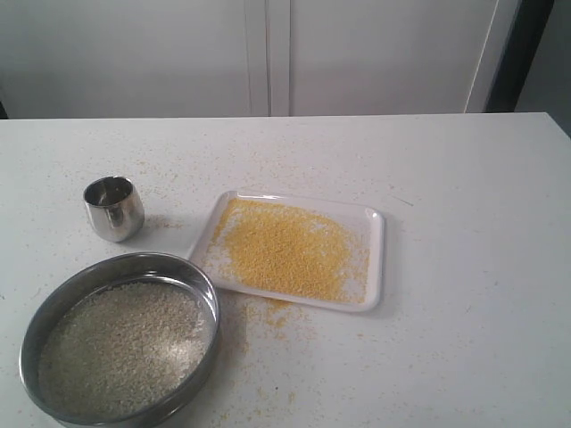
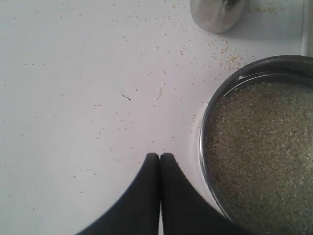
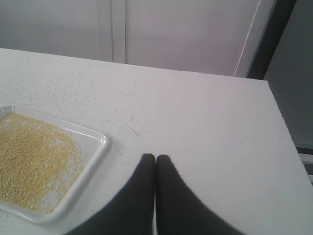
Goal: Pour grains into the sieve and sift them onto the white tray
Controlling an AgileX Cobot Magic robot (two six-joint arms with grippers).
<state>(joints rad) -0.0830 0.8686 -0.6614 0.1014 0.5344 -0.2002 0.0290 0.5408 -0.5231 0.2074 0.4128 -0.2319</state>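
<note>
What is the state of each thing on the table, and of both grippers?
Sieve: on the table, holding white grains.
Tray: flat, covered with yellow grains.
Yellow grains: mostly on the tray, some spilled beside it.
Cup: upright, looks empty.
Left gripper: shut, empty.
Right gripper: shut, empty.

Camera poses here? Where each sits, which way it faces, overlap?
Exterior: raised, on the table's sieve side, looking down and across at the cup, tray and back wall; no robot parts show.
Left wrist: above the table, looking steeply down; shut left hand, sieve and cup.
Right wrist: well above the table, facing the back wall; shut right hand and tray corner.
Shared: sieve and cup in exterior and left wrist; tray in exterior and right wrist.
</note>
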